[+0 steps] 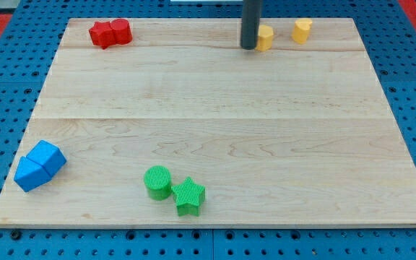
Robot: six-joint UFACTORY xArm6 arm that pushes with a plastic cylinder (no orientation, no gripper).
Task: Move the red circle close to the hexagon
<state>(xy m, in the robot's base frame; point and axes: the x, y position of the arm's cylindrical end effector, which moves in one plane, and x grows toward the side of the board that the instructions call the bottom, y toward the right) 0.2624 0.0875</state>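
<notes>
The red circle (121, 31) sits near the board's top left corner, touching a red star (101, 34) on its left. Two yellow blocks sit at the view's top, right of centre: one (266, 37) partly hidden behind my rod, and one (302, 30) further right that looks like a heart. My tip (248, 48) rests on the board against the left side of the nearer yellow block, far to the right of the red circle.
Two blue blocks (47, 156) (29, 175) touch each other near the bottom left corner. A green circle (157, 181) and a green star (188, 196) touch near the bottom edge. The wooden board (222, 123) lies on a blue pegboard.
</notes>
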